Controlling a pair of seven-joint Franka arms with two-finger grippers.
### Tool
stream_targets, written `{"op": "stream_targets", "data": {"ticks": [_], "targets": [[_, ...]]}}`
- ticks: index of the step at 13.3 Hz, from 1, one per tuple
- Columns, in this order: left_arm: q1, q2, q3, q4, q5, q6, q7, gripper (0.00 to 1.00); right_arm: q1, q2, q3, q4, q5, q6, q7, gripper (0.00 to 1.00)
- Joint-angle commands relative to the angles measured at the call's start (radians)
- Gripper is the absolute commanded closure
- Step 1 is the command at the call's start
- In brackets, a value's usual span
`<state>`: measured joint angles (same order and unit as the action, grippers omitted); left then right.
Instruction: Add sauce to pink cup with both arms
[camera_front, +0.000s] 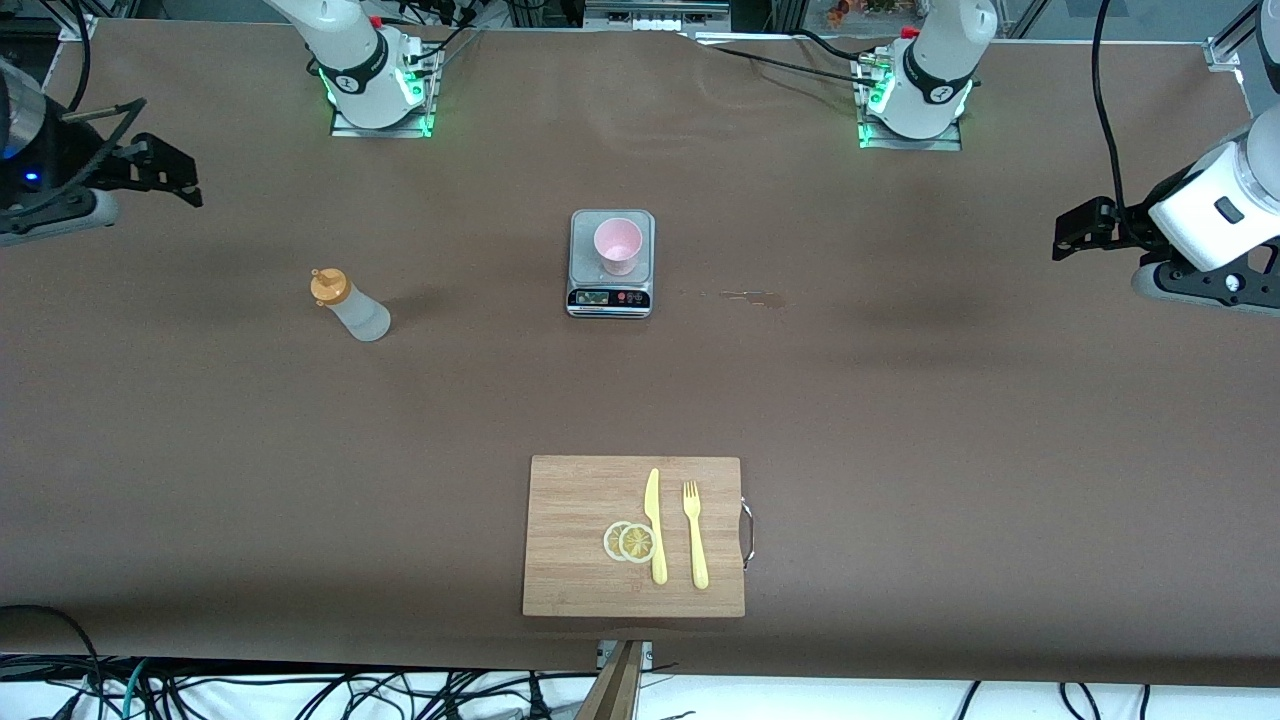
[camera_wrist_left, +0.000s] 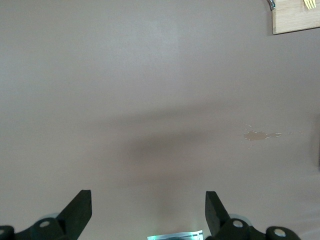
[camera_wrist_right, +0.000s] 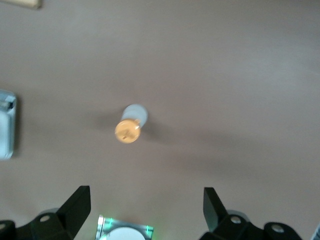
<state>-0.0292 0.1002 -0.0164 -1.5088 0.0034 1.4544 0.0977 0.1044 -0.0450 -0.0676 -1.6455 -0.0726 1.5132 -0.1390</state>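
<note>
The sauce (camera_front: 350, 305), a whitish squeeze bottle with an orange cap, stands upright on the brown table toward the right arm's end. In the right wrist view the sauce (camera_wrist_right: 131, 125) shows from above, apart from the open, empty right gripper (camera_wrist_right: 146, 202). The pink cup (camera_front: 617, 245) stands on a small grey scale (camera_front: 611, 300) mid-table. My right gripper (camera_front: 172, 172) hangs over the table at the right arm's end. My left gripper (camera_front: 1075, 230) hangs over the left arm's end, open and empty, with bare table under the left gripper (camera_wrist_left: 148, 205).
A wooden cutting board (camera_front: 575, 500) lies nearer to the front camera, bearing a yellow knife (camera_front: 655, 525), a yellow fork (camera_front: 695, 535) and two lemon slices (camera_front: 628, 541). A small stain (camera_front: 752, 297) marks the cloth beside the scale.
</note>
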Motion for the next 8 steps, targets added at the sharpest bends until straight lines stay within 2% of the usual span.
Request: {"op": "stream_targets", "data": {"ticks": [1, 2, 4, 8], "targets": [[-0.001, 0.019, -0.004, 0.038, 0.015, -0.011, 0.017, 0.00, 0.009, -0.006, 0.022, 0.003, -0.064, 0.033, 0.110, 0.00], [-0.003, 0.019, -0.004, 0.038, 0.015, -0.011, 0.016, 0.00, 0.006, -0.004, 0.016, 0.001, -0.049, 0.041, 0.111, 0.00], [-0.003, 0.019, -0.004, 0.038, 0.015, -0.011, 0.016, 0.00, 0.000, 0.008, -0.027, 0.003, 0.069, 0.047, 0.104, 0.00], [-0.003, 0.019, -0.004, 0.038, 0.017, -0.011, 0.016, 0.00, 0.003, 0.002, -0.024, 0.000, 0.097, 0.019, 0.114, 0.00]]}}
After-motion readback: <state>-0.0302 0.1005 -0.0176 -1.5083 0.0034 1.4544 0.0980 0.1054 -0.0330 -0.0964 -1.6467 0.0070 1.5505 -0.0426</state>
